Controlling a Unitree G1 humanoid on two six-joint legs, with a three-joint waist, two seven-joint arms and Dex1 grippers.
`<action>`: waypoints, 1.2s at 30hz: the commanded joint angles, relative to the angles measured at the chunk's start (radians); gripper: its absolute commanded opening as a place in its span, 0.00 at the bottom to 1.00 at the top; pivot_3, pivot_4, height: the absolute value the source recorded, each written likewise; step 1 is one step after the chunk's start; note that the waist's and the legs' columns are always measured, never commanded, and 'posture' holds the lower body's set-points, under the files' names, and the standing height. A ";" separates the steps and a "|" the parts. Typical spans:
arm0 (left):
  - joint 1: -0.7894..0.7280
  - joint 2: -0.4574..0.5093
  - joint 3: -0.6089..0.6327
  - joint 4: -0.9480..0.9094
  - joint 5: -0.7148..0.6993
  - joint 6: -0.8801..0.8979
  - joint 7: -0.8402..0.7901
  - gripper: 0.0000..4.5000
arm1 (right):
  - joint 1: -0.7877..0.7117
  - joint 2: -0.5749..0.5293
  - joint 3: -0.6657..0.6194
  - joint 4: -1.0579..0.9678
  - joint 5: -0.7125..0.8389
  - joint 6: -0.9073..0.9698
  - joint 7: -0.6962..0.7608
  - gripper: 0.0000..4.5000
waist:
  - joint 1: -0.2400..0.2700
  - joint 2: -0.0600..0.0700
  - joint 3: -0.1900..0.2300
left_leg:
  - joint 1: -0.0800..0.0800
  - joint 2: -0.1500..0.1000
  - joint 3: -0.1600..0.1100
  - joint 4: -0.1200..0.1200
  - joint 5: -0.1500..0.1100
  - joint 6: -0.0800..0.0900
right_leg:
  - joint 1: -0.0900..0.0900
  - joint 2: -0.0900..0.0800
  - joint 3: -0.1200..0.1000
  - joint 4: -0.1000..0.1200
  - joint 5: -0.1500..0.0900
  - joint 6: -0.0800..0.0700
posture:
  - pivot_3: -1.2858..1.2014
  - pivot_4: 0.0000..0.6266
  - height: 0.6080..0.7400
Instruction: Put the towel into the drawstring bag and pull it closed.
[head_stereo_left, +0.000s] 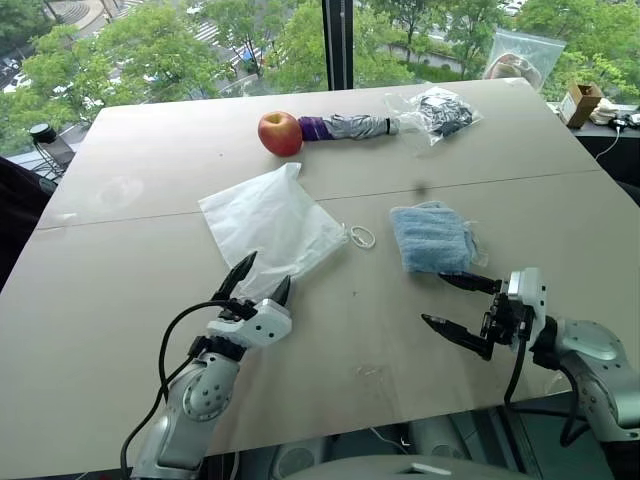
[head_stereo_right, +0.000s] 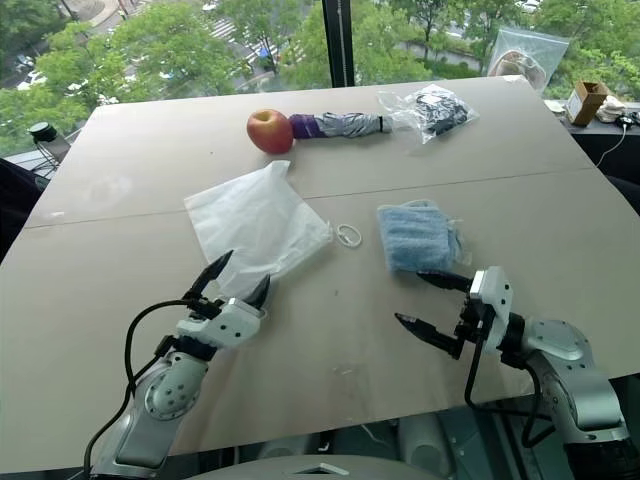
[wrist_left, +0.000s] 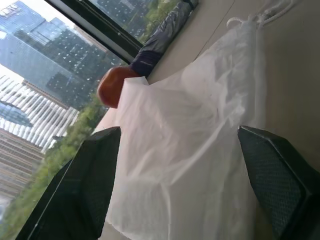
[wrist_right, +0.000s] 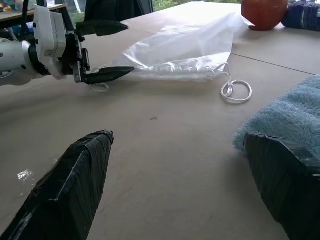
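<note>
The drawstring bag (head_stereo_left: 272, 226) is laid flat mid-tabltop — its near edge is covered by the spread left gripper (head_stereo_left: 262, 277). The towel (head_stereo_left: 432, 236) is beside it, its near corner blocked by the spread, empty right gripper (head_stereo_left: 446, 302).

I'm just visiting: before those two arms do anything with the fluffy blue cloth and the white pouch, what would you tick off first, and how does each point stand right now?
1. Left pincer open and holding nothing: ok.
2. Right pincer open and holding nothing: ok.
3. Small folded light-blue fluffy terry towel lying free on the beige table, just beyond the right pincer: ok.
4. White semi-translucent drawstring bag within the left pincer's reach: ok, its near edge sits right at the fingertips.
5. Bag mouth open enough to take the towel: not ok, the bag lies flat.
6. White cord loop free of tangles: ok, it lies loose on the table between bag and towel.
</note>
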 joint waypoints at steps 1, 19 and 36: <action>-0.007 0.020 -0.005 -0.010 -0.054 -0.007 -0.043 0.85 | -0.011 0.001 -0.003 -0.034 0.013 -0.008 -0.006 1.00 | 0.000 0.000 0.000 | 0.000 0.000 0.000 0.000 0.000 0.000 | 0.000 0.000 0.000 0.000 0.000 0.000 | 0.52 0.24 1.00; -0.071 0.038 0.022 0.039 -0.049 0.027 -0.027 0.85 | 0.012 0.018 0.002 -0.026 0.002 -0.036 -0.021 1.00 | 0.000 0.000 0.000 | 0.000 0.000 0.000 0.000 0.000 0.000 | 0.000 0.000 0.000 0.000 0.000 0.000 | 0.52 0.24 1.00; -0.128 0.041 0.031 0.094 -0.029 0.043 0.061 0.06 | 0.004 0.021 0.002 -0.012 -0.003 -0.052 -0.022 1.00 | 0.001 0.000 0.000 | 0.000 0.000 0.000 0.000 0.000 0.000 | 0.000 0.000 0.000 0.001 0.000 0.000 | 0.52 0.24 1.00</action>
